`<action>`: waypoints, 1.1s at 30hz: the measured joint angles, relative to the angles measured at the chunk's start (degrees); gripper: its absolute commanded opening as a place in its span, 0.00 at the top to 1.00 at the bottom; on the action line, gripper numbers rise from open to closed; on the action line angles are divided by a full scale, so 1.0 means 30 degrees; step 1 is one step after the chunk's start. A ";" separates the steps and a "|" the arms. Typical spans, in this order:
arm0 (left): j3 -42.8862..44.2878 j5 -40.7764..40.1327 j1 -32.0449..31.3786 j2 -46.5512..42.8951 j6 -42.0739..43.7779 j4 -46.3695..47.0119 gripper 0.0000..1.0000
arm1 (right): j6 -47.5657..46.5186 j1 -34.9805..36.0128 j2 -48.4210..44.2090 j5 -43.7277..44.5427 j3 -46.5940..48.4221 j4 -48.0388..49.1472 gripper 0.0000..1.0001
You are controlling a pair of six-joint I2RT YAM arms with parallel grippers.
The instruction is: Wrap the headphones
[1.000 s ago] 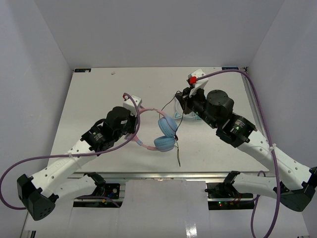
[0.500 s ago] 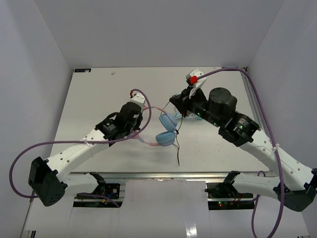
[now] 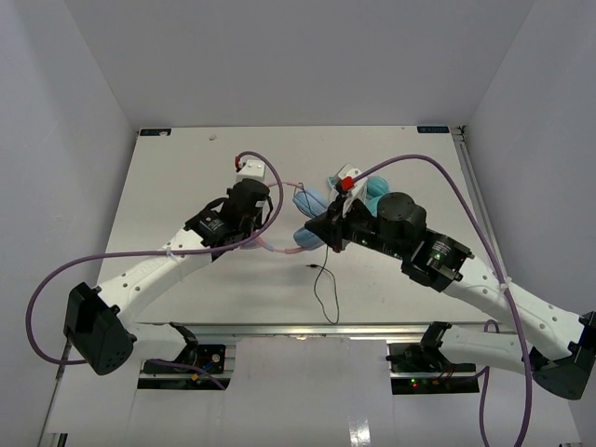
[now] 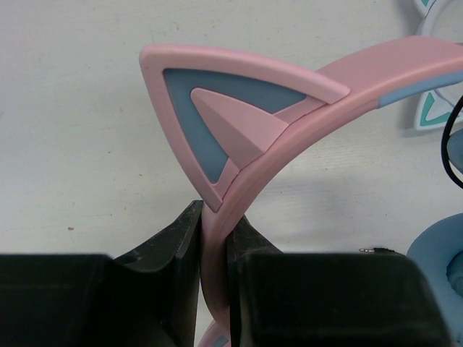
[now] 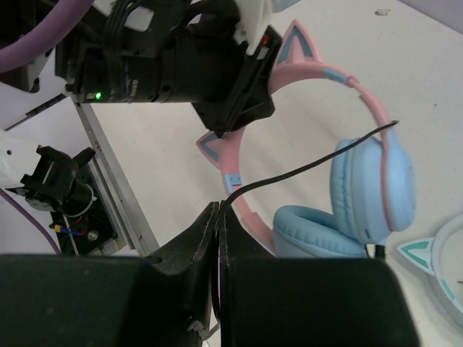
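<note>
At mid-worktop (image 3: 177,186) sit the headphones (image 3: 308,237). The left fingers (image 4: 215,220) clamp the smooth pink headband (image 4: 347,79) below its triangular cat ear (image 4: 217,108), with the round padded blue cups (image 5: 369,181) at their 3 o'clock. The right fingers (image 5: 218,215) pinch the thin black cable (image 5: 304,170).

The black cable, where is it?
The black cable sits centrally in the top view, pinched by the right gripper beside the blue ear cups, trailing toward the bottom.

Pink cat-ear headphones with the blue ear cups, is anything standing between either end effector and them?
Nothing visible does. The left end effector is shut on the pink cat-ear headphones at the headband, and the right end effector is shut on their thin black cable. The white cat-ear headphones lie off to one side.
</note>
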 measured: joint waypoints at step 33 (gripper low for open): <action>0.1393 0.3560 0.0773 -0.5218 -0.5566 -0.2123 1.00 | 0.0460 0.3250 -0.1030 0.3802 -1.1942 1.3724 0.90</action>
